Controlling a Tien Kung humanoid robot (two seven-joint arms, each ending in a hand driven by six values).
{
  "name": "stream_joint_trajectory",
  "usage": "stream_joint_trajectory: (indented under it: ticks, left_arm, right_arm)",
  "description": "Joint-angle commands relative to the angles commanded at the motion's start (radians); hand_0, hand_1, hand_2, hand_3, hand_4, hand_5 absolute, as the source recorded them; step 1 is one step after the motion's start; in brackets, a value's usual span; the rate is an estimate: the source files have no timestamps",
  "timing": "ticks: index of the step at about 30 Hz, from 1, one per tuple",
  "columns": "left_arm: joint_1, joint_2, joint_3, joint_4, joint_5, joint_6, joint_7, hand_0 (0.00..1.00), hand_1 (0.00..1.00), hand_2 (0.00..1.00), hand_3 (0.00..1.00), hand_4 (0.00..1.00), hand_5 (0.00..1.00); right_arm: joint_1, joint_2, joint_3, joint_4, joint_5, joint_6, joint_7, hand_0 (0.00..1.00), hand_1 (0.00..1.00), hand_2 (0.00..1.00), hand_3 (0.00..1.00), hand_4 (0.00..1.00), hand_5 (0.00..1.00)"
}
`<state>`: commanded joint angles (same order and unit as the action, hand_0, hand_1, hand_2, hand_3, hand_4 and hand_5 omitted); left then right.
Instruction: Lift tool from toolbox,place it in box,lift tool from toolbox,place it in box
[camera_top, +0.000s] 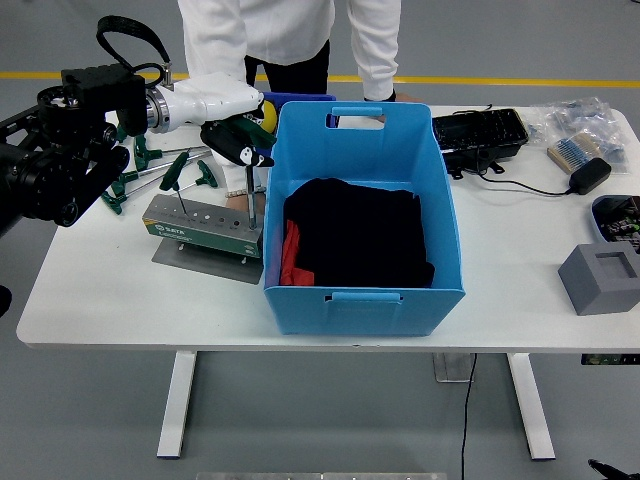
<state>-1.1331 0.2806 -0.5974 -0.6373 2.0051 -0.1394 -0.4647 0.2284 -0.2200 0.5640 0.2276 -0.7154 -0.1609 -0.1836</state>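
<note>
White bench (120, 305), near to far: large blue plastic box (362, 262) holding dark cloth; just left, grey-green metal tool stand (205, 228). Left hand (232, 143), fingers pinched on green T-handle hex tool (250, 188), shaft tip apparently just at the stand. Loose T-handle tools (165, 172) behind. Risk: shaft snagging box wall during transfer, tool slipping.

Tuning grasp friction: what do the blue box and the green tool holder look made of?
Blue box: looks like thin matte plastic sheet, going by its flat folded walls and cut-out handles. Green tool holder: probably painted metal, a sharp-edged block with drilled holes on a grey plate.
</note>
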Motion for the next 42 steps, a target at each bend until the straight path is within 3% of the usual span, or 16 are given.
stream_joint_trajectory:
  ticks: [22, 34, 42]
  left_arm:
    - [-0.070, 0.045, -0.007, -0.052, -0.009, -0.038, -0.012, 0.130, 0.002, 0.002, 0.023, 0.733, 0.542]
    - [-0.117, 0.066, -0.097, -0.078, 0.023, -0.041, -0.014, 0.129, 0.002, 0.002, 0.025, 0.731, 0.538]
    - [-0.150, 0.067, -0.153, -0.147, 0.032, -0.051, -0.008, 0.129, 0.002, 0.002, 0.025, 0.731, 0.537]
  right_arm:
    - [-0.014, 0.004, 0.014, 0.000, -0.020, 0.002, -0.006, 0.619, 0.599, 0.665, 0.540, 0.777, 0.657]
    - [-0.023, 0.006, 0.024, 0.000, -0.035, 0.004, -0.011, 0.619, 0.600, 0.665, 0.540, 0.777, 0.655]
    - [-0.017, 0.004, 0.016, 0.001, -0.022, 0.002, -0.008, 0.619, 0.600, 0.665, 0.540, 0.777, 0.655]
